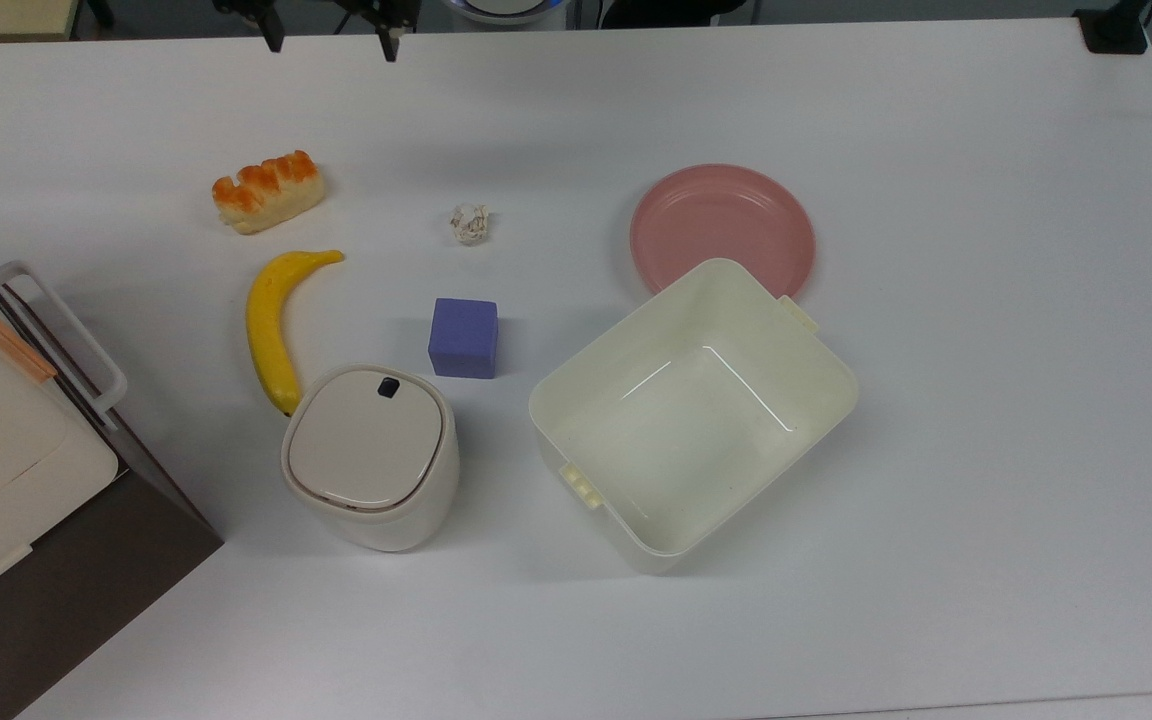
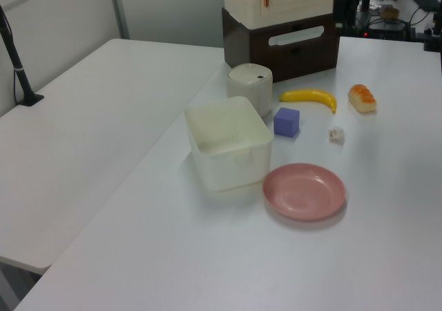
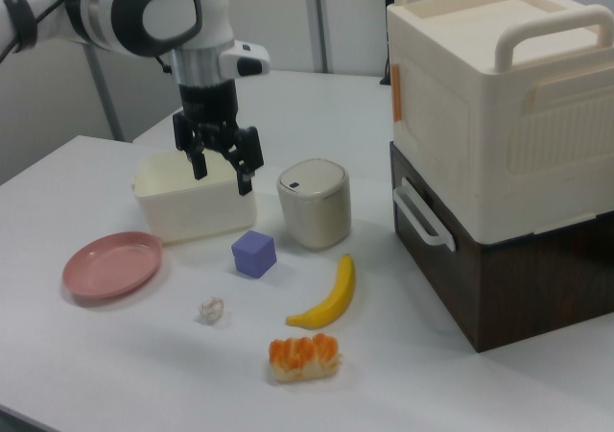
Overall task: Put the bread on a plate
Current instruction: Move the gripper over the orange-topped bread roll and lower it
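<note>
Right — gripper (image 3: 223, 174) hanging spread and empty, high over the table; bread (image 1: 268, 191) sitting beside the banana (image 1: 273, 326), well apart from the plate (image 1: 722, 229) — best straddling its short width.

White rounded arm (image 3: 144, 10) — grey joint cap, black two-fingered tool (image 3: 222, 168).

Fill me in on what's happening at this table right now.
A Franka arm is set to put the bread on the pink plate, but nothing is being handled yet. Its gripper hangs open and empty above the table. The bread lies on the table near the banana, far from the plate, which is bare and sits against the cream tub. A purple cube, a paper ball and a lidded bin sit between them.
</note>
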You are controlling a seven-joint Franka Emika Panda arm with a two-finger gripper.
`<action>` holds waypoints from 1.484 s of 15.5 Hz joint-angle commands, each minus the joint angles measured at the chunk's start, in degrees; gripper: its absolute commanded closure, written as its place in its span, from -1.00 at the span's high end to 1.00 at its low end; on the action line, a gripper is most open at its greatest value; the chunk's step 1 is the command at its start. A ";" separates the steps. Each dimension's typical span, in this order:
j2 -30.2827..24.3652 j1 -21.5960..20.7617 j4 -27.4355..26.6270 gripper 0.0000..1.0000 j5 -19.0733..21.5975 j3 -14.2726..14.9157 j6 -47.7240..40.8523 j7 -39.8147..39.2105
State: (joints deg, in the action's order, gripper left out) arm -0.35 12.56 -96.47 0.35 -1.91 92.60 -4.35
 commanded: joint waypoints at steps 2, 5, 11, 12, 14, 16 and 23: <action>-8.17 -0.26 -12.24 1.00 7.73 7.26 6.62 4.86; -7.82 -0.35 -15.23 1.00 9.15 7.72 11.70 12.32; -1.06 -2.11 -17.17 1.00 5.21 7.89 20.85 28.77; 0.17 -2.11 -17.26 1.00 4.06 7.80 21.91 30.35; 2.28 -2.02 -17.44 1.00 1.42 7.89 24.63 33.69; 2.73 -1.49 -19.71 1.00 -0.25 7.89 27.35 35.12; 2.02 1.23 -26.48 1.00 -6.85 7.89 34.05 34.94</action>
State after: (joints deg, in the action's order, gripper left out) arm 3.97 12.56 -119.81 -4.05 5.94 125.09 29.65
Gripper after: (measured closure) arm 0.000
